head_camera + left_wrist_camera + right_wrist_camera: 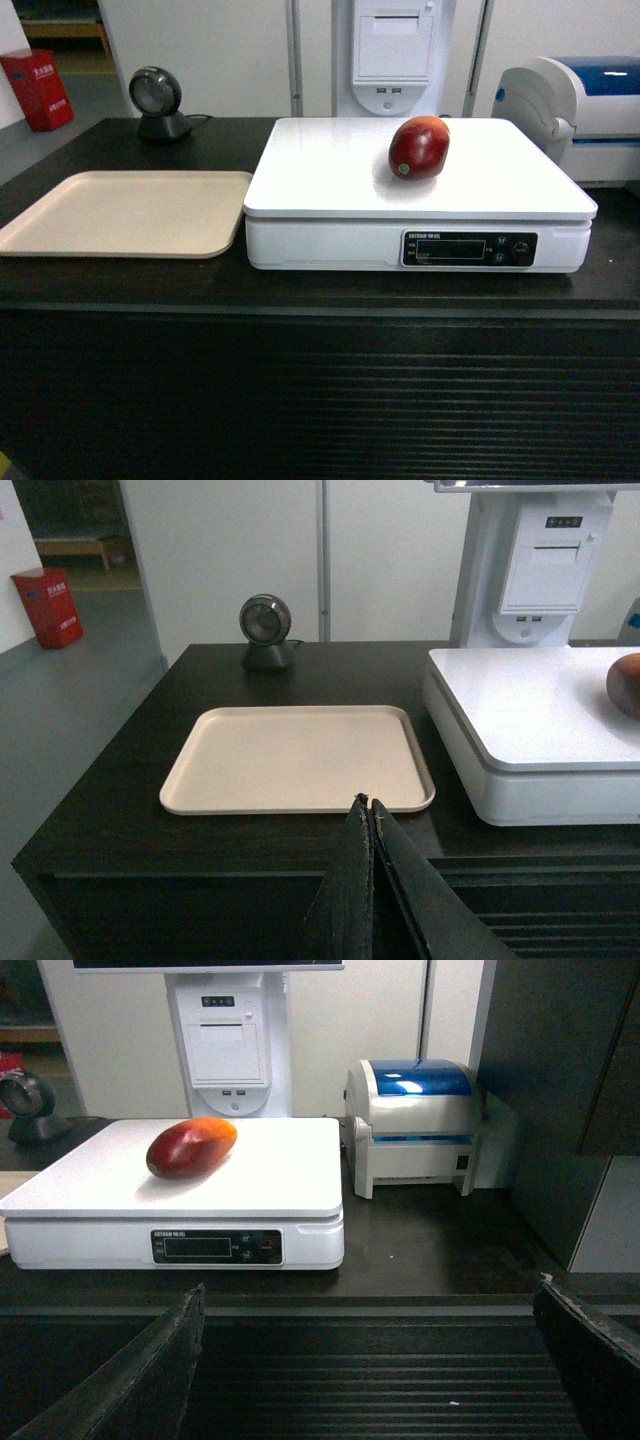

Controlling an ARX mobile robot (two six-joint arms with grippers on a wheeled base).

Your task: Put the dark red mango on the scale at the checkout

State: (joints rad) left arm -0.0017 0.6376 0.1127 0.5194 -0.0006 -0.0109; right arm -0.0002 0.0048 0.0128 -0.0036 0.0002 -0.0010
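Note:
The dark red mango [419,147] lies on the white scale [330,170], in the middle of the platform's rear half, with nothing touching it; it also shows as the mango [191,1147] on the scale [270,1170] in the right wrist view, and at the frame edge as the mango [626,684] in the left wrist view. The scale stands on the dark checkout [300,290] counter with a ribbed front. My left gripper [370,802] is shut and empty, held in front of the counter edge. My right gripper [370,1295] is wide open and empty before the ribbed panel. Neither gripper appears in the head view.
A beige tray [130,212] lies left of the scale. A round black scanner [157,100] stands at the back left. A white and blue label printer [415,1125] sits right of the scale, and a receipt printer column [395,55] rises behind it.

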